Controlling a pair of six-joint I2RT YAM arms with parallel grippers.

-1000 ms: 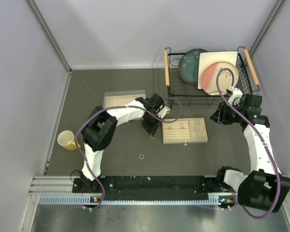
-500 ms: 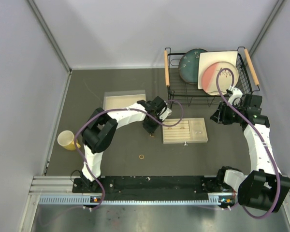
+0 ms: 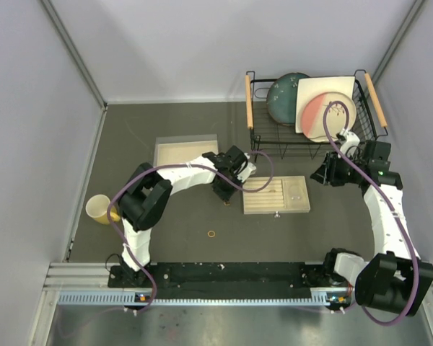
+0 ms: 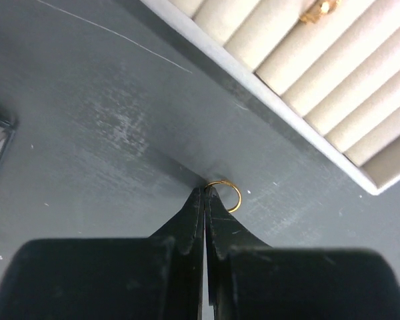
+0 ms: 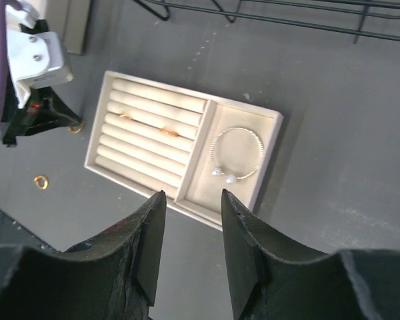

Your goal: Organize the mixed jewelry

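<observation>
Gold ring is being clamped by its bare rim between the left hand tips; on so slight a hold, slippage is being risked.

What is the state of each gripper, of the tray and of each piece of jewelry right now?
Left gripper: shut, tips at the rim of a gold ring on the table.
Right gripper: open, empty, above the tray.
Tray: two rings in its slots, bracelet lying flat in its side compartment.
Loose ring: on the table, untouched.
</observation>
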